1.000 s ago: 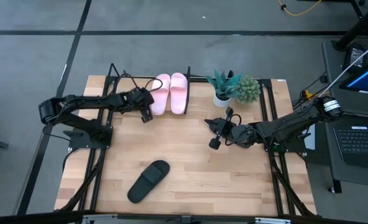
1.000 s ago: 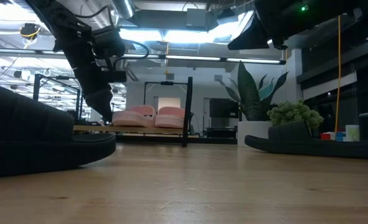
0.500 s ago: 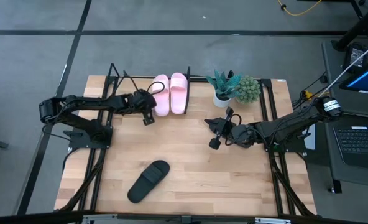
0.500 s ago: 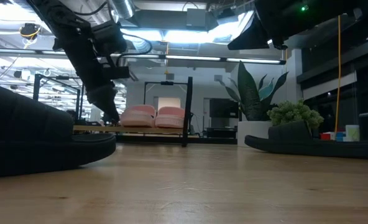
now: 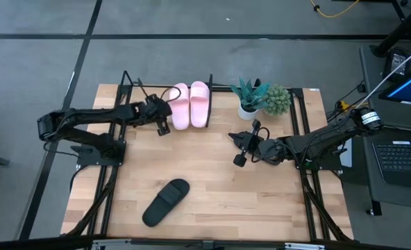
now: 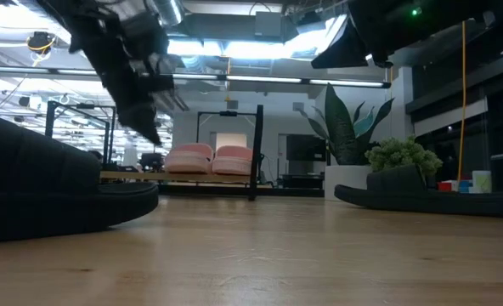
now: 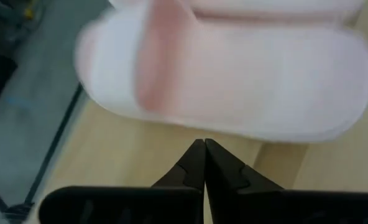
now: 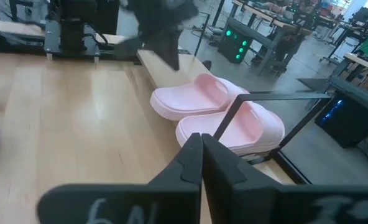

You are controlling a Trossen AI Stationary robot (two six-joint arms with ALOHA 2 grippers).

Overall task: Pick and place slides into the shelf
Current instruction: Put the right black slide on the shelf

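While the two pink slides [image 5: 190,104] sit side by side on the shelf [image 5: 210,90] at the table's [image 5: 261,201] far edge, the left gripper [image 5: 162,125], fingers pressed together and empty, has drawn slightly back from the left-hand pink slide since a moment ago. The right gripper [image 5: 237,148], likewise closed and empty, stays right of centre. One black slide [image 5: 166,201] lies near the front edge.

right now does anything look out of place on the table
One black slide lies alone at an angle on the table's near side, far from the shelf where both pink slides sit. Only one black slide shows from above. Nothing spilled or damaged.
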